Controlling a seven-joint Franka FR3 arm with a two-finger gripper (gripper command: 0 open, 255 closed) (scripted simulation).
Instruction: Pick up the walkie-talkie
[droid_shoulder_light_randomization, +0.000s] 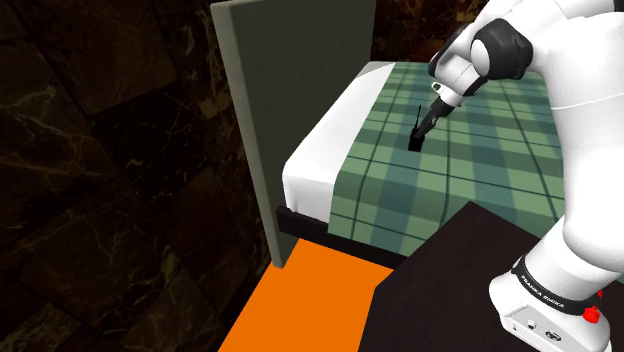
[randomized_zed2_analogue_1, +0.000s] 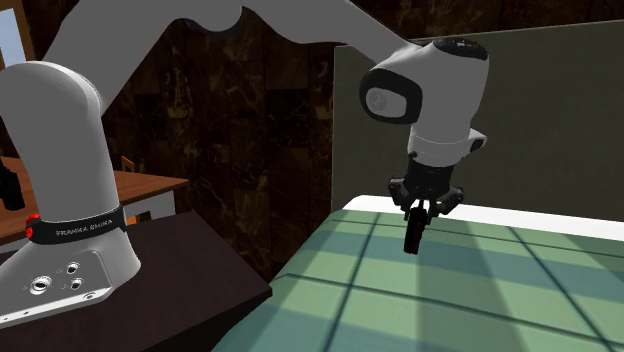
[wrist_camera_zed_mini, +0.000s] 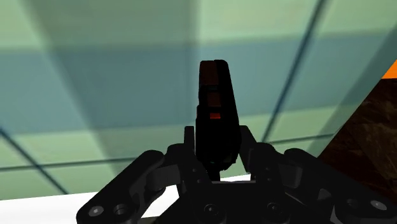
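The white arm (randomized_zed2_analogue_1: 130, 60) arches from its stand (droid_shoulder_light_randomization: 450, 275) out over the bed (droid_shoulder_light_randomization: 318, 152), with its wrist pointing down. The claw (randomized_zed2_analogue_1: 418, 211) is clamped on the black walkie-talkie (randomized_zed2_analogue_1: 411, 238). The walkie-talkie hangs upright between the 2 fingers (wrist_camera_zed_mini: 249, 140), just above the green plaid blanket (randomized_zed2_analogue_1: 480, 290) and near the grey headboard (droid_shoulder_light_randomization: 290, 100).

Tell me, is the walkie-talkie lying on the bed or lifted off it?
Lifted. The gripper clasps the walkie-talkie, which hangs above the bed without touching it in the second exterior view.
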